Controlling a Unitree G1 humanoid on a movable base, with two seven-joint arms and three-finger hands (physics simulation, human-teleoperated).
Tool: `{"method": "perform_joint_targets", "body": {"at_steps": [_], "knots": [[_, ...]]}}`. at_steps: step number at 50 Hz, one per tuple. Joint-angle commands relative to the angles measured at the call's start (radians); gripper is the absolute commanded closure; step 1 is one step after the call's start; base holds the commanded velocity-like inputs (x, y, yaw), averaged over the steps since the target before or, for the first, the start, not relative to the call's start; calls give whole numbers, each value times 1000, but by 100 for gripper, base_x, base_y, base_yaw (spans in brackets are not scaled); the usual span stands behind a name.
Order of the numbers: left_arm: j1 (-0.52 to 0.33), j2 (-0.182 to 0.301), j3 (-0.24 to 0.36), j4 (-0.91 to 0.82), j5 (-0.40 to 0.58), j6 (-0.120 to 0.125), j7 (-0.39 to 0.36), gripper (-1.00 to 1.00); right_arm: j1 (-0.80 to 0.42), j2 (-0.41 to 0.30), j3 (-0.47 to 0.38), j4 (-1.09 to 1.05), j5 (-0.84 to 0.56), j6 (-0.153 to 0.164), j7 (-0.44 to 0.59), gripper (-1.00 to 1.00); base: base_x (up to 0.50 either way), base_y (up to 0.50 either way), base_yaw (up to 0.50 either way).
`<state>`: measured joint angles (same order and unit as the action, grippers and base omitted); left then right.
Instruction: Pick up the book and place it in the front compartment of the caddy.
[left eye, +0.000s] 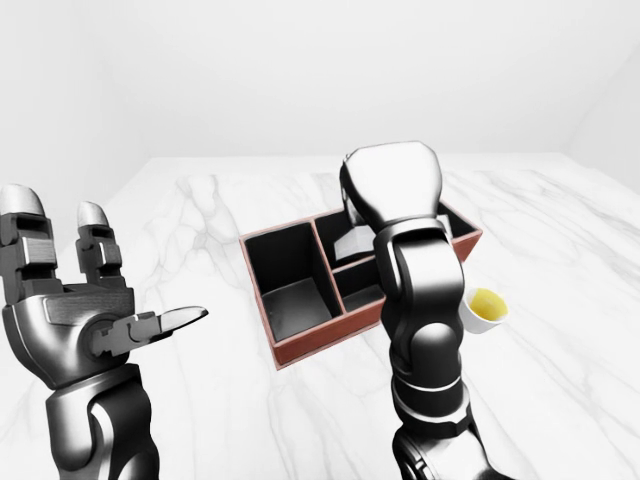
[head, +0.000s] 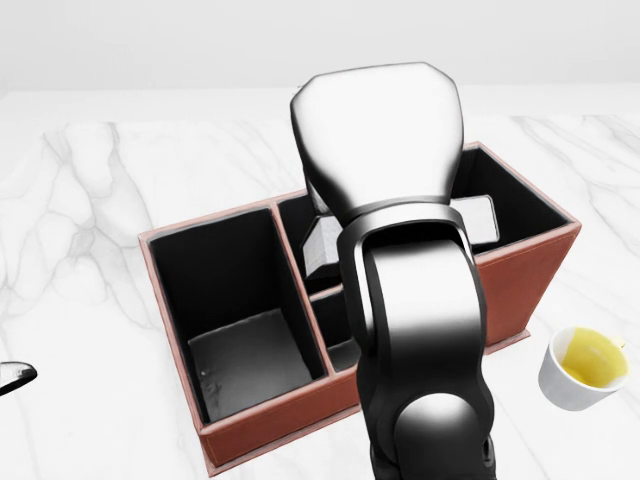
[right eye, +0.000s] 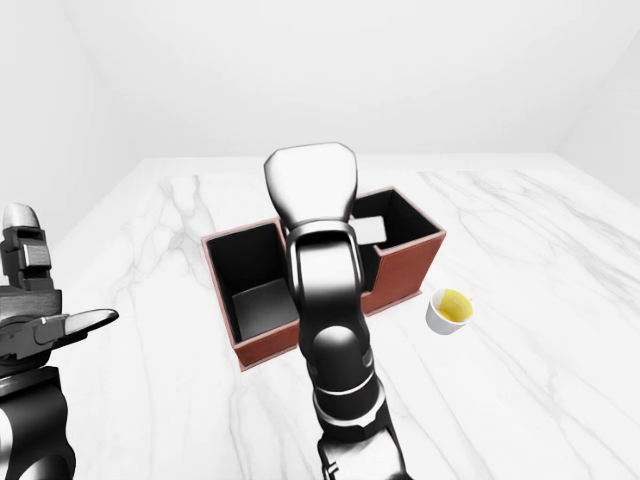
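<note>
The right robot hand is hanging over the red-brown caddy at mid-frame; its grip cannot be told. A grey book is showing beneath it, above the caddy. The left robot hand is spreading open, empty, at lower left. A cup is sitting on the marble tabletop at lower right.

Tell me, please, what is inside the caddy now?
The caddy's big left compartment shows only its bare grey floor. A flat grey thing, maybe the book, shows above the caddy, beside the right arm, which covers the middle compartments.
</note>
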<state>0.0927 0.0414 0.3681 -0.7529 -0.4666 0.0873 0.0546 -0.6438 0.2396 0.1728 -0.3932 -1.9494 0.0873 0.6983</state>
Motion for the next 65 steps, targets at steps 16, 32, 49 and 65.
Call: {"method": "perform_joint_targets", "body": {"at_steps": [16,32,49,65], "knots": [[-3,-3,-7,27,12,0,4,-100,-27,3,2,109,39,0,0,100,0,0,0],[4,-6,-10,24,14,0,-1,-100,-68,-49,-15,188,61,0,0,100,0,0,0],[2,-7,-11,21,17,0,1,-100,-75,-76,-30,247,94,0,0,100,0,0,0],[2,-7,-16,27,21,0,1,-100,-126,-104,-39,324,141,0,0,100,0,0,0]]}}
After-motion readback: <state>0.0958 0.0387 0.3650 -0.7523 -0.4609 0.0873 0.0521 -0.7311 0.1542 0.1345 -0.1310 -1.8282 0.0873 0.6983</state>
